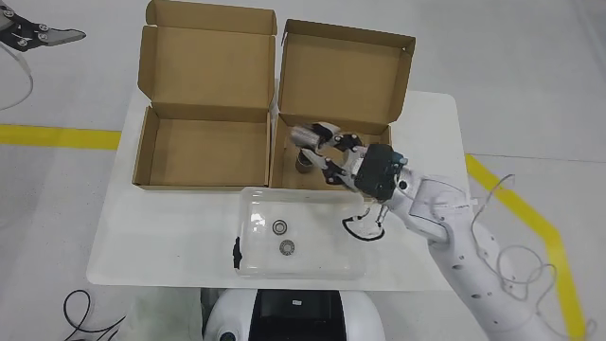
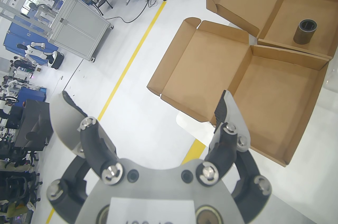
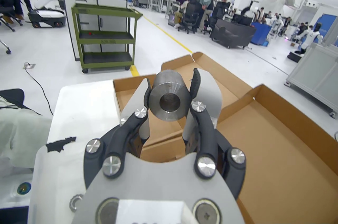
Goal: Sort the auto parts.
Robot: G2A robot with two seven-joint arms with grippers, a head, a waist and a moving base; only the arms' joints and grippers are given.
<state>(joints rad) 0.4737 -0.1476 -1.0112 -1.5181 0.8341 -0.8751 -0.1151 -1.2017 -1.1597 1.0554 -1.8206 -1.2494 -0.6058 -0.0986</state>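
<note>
A white bench (image 1: 426, 123) is carrying two open cardboard boxes side by side. Nearer the lower edge of the top view it is also carrying a clear tray (image 1: 327, 251), where two small ring bearings (image 1: 279, 226) are lying.

The right end effector (image 3: 170, 83) is hovering well above the right-hand box (image 1: 341, 71), at the centre of the frame. Its jaws are closing partway around a grey metal sleeve (image 3: 169, 101), pinching its curved sides, with the bore facing the wrist camera. The left-hand box (image 1: 199, 152) is sitting just beside it.

The left end effector (image 2: 146, 103) is hanging off the bench at the upper left of the top view, jaws spread wide and gripping nothing.

In the left wrist view a dark cylinder (image 2: 306, 33) is standing upright in the farther box. This is not the gripped part but a second one.

The step in hand is probably setting the sleeve down in the right-hand box. Doing it well means lowering the sleeve until it is resting on the cardboard floor, away from the walls and anything standing there. The jaws should then open fully and lift straight up, since a round part laid on its side may roll.
</note>
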